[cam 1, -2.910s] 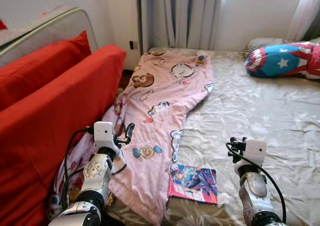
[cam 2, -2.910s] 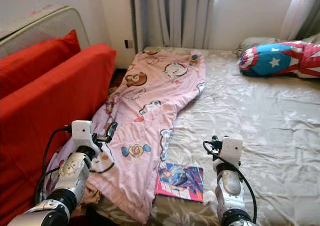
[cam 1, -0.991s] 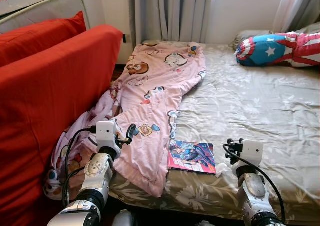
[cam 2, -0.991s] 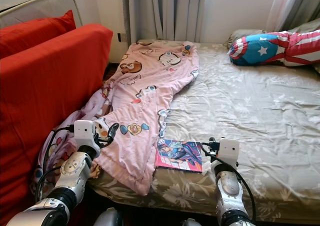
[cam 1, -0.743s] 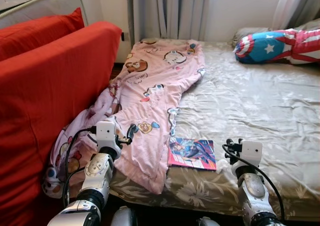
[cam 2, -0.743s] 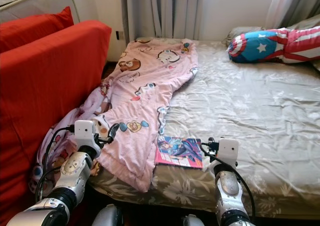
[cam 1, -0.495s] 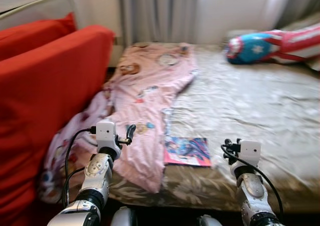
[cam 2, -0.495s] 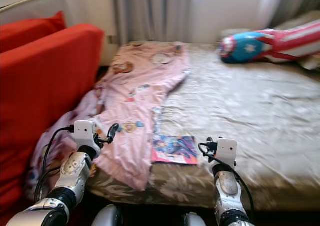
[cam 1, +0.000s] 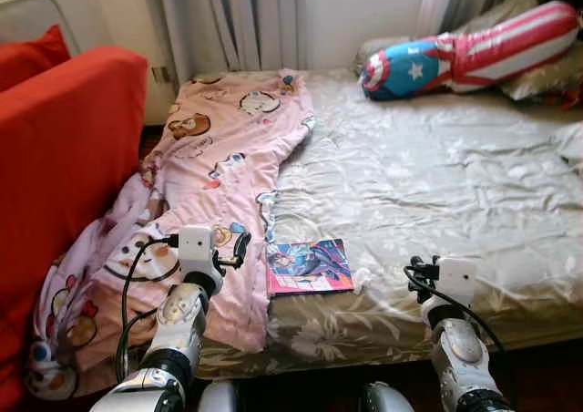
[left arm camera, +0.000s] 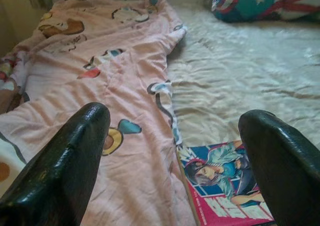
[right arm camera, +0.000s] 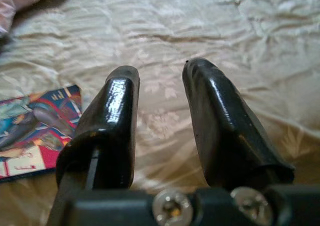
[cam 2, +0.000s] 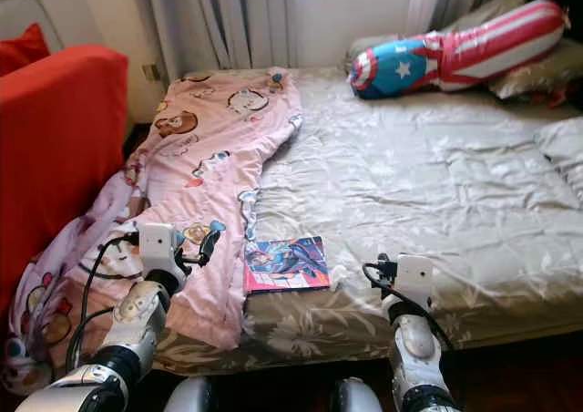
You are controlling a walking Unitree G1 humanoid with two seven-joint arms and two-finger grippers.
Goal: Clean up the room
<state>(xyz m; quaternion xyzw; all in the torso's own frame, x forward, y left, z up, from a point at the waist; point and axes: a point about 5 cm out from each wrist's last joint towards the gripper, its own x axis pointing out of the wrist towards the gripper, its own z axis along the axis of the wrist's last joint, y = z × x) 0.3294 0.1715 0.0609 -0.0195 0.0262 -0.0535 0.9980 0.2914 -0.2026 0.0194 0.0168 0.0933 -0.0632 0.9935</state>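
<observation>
A pink cartoon-print blanket [cam 1: 214,170] lies along the left side of the bed [cam 1: 428,184] and hangs over its front edge. Beside it, near that front edge, a colourful comic book [cam 1: 308,266] lies flat on the grey floral sheet. At the head of the bed rests a long star-and-stripes bolster [cam 1: 465,52]. My left gripper [left arm camera: 175,121] is open, held low over the blanket's hanging part, left of the comic [left arm camera: 227,186]. My right gripper [right arm camera: 160,73] hovers open and empty before the bed's front edge, right of the comic [right arm camera: 32,131].
A red sofa [cam 1: 55,157] stands close against the bed's left side, with the blanket bunched in the gap. Grey curtains [cam 1: 237,20] hang behind the bed. A grey pillow [cam 1: 542,79] lies at the far right. Dark floor [cam 1: 542,366] shows below the bed's front edge.
The whole view has swung to the right, so the sofa sits further left and more of the bed's right side shows. Both grippers have moved and are lower than before; nothing on the bed moved.
</observation>
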